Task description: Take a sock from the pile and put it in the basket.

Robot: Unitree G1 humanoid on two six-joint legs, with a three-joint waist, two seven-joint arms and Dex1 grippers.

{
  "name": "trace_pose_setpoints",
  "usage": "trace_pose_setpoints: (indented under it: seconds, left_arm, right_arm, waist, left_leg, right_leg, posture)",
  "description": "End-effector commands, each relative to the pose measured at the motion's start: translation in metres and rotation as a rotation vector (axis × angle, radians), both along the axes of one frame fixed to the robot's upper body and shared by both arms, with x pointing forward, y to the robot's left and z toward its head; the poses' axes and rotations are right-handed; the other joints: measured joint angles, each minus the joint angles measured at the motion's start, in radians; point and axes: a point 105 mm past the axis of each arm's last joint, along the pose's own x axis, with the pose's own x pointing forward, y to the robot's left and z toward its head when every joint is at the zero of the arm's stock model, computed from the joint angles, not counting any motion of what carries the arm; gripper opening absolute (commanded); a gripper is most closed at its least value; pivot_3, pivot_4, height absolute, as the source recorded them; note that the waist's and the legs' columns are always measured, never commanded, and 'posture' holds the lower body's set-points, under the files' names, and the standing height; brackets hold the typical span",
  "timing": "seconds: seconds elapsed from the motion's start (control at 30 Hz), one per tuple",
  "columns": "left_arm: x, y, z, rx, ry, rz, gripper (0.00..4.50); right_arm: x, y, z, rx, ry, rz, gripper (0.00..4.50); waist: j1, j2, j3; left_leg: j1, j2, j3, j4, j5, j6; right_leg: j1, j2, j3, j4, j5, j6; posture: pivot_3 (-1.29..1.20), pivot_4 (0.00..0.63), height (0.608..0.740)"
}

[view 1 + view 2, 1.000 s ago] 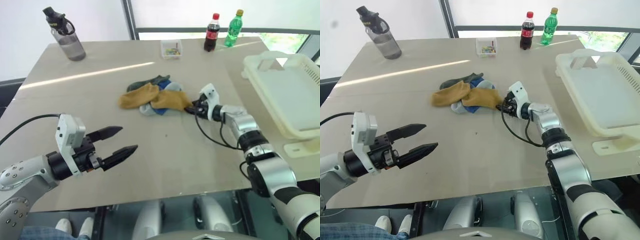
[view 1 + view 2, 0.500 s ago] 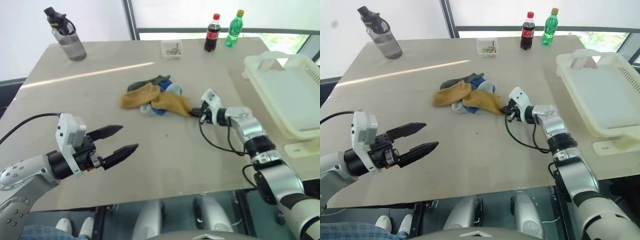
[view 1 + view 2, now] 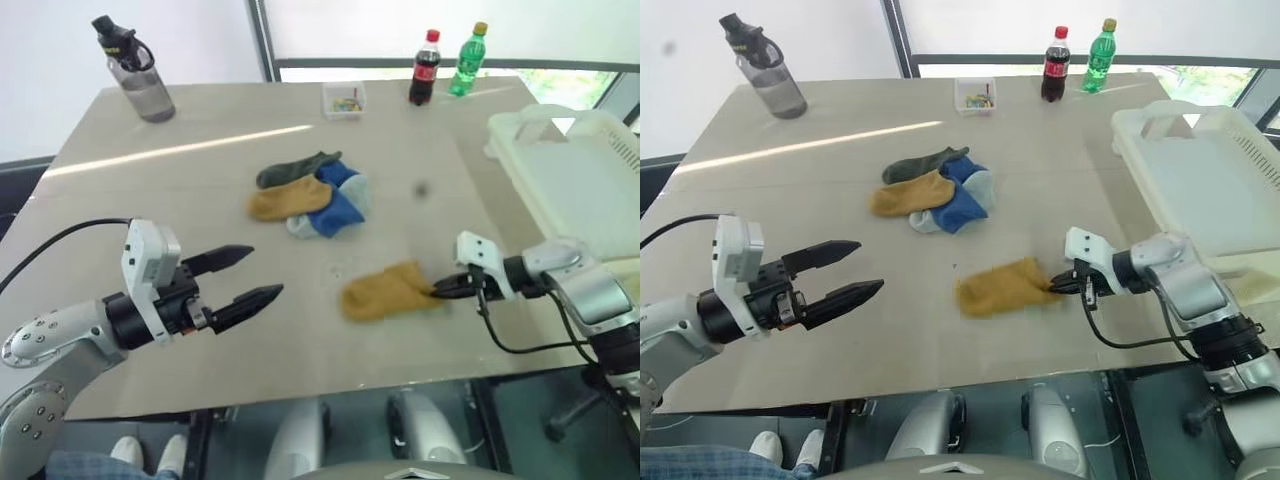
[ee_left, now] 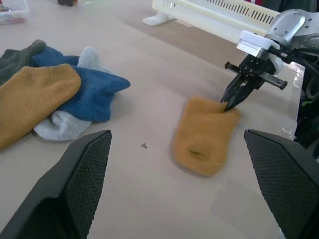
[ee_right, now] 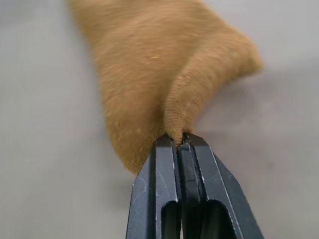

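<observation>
One mustard-yellow sock (image 3: 388, 290) lies flat on the tabletop (image 3: 200, 180) near its front edge, well apart from the pile (image 3: 310, 193), which sits around the middle of the tabletop. The right gripper (image 3: 441, 288) has its two black fingers pinched tight on a fold at the sock's right end; the right wrist view shows the knit bunched into a ridge between the closed tips. The pile holds a second mustard sock (image 3: 288, 200), a dark green one (image 3: 293, 167), blue ones (image 3: 335, 205) and a pale one showing underneath. The left gripper (image 3: 252, 276) hangs above the tabletop's front left part with its fingers spread wide and nothing between them, pointing toward the sock. The white basket (image 3: 575, 190) stands at the right edge of the tabletop, apart from the sock. Along the far edge stand a small clear box (image 3: 343, 98), a cola bottle (image 3: 424, 68) and a green bottle (image 3: 466, 59); a grey water bottle (image 3: 134, 72) stands at the far left corner.
</observation>
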Motion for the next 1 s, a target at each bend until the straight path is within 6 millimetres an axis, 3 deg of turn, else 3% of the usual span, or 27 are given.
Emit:
trace_pose_setpoints:
  seconds: [0.03, 0.17, 0.33, 0.43, 0.53, 0.67, 0.8, 1.0]
  left_arm:
    - [0.000, -0.004, 0.004, 0.009, -0.018, -0.029, 4.50]
    - [0.001, -0.004, 0.004, 0.011, -0.018, -0.032, 4.50]
    - [0.002, -0.004, 0.005, 0.014, -0.017, -0.038, 4.50]
    - [0.002, -0.004, 0.004, 0.016, -0.015, -0.039, 4.50]
    - [0.001, -0.004, 0.004, 0.016, -0.013, -0.039, 4.50]
    - [0.001, -0.004, 0.001, 0.019, -0.005, -0.043, 4.50]
    - [0.003, -0.004, 0.001, 0.020, -0.005, -0.047, 4.50]
    - [0.005, -0.005, 0.002, 0.014, -0.009, -0.055, 4.50]
  right_arm:
    - [0.020, -0.006, 0.003, -0.008, -0.103, -0.102, 0.03]
    - [0.027, -0.008, 0.006, 0.013, -0.131, -0.153, 0.03]
    - [0.021, -0.019, 0.002, 0.001, -0.079, -0.211, 0.03]
    - [0.010, -0.029, -0.002, -0.025, -0.012, -0.233, 0.96]
    - [0.002, -0.033, -0.001, -0.026, 0.017, -0.255, 2.43]
    - [0.006, -0.028, 0.012, 0.047, -0.019, -0.315, 4.35]
    - [0.002, -0.026, 0.036, 0.170, 0.018, -0.333, 4.43]
    - [0.005, -0.025, 0.053, 0.235, -0.059, -0.317, 4.43]
  waist:
    - [-0.003, 0.000, 0.000]
    - [-0.001, 0.000, 0.000]
    - [0.004, 0.000, 0.000]
    - [0.013, 0.000, 0.000]
    - [0.023, 0.000, 0.000]
    - [0.022, 0.000, 0.000]
    - [0.023, 0.001, 0.001]
    - [0.023, 0.001, 0.001]
  left_leg:
    - [0.000, 0.000, 0.001, 0.000, 0.000, 0.000]
    - [0.001, 0.000, 0.000, 0.000, 0.000, 0.000]
    - [0.000, 0.000, 0.000, 0.000, 0.000, 0.000]
    - [-0.001, 0.000, 0.000, 0.000, 0.000, 0.000]
    - [-0.001, 0.000, -0.001, 0.000, 0.000, 0.000]
    - [-0.001, 0.000, 0.000, 0.000, 0.000, 0.000]
    - [-0.001, 0.000, 0.000, 0.000, 0.000, 0.000]
    - [-0.003, 0.000, 0.000, 0.000, 0.000, 0.000]
  right_leg:
    - [0.000, 0.000, 0.001, 0.000, 0.000, 0.000]
    - [0.000, 0.000, 0.000, 0.001, 0.000, 0.000]
    - [0.000, 0.000, 0.000, 0.000, 0.000, 0.000]
    - [0.000, -0.001, 0.000, 0.000, 0.000, 0.000]
    - [0.000, -0.001, 0.000, -0.001, 0.000, 0.000]
    - [0.000, 0.000, 0.000, -0.001, 0.000, 0.000]
    - [-0.001, 0.000, 0.000, 0.000, 0.000, 0.000]
    - [-0.001, 0.000, 0.000, -0.002, 0.000, 0.000]
  posture:
    - [0.00, 0.150, 0.740]
    - [0.00, 0.150, 0.740]
    - [0.00, 0.150, 0.740]
    - [0.00, 0.150, 0.740]
    - [0.00, 0.150, 0.740]
    - [0.00, 0.150, 0.740]
    - [0.00, 0.150, 0.740]
    - [0.00, 0.150, 0.740]
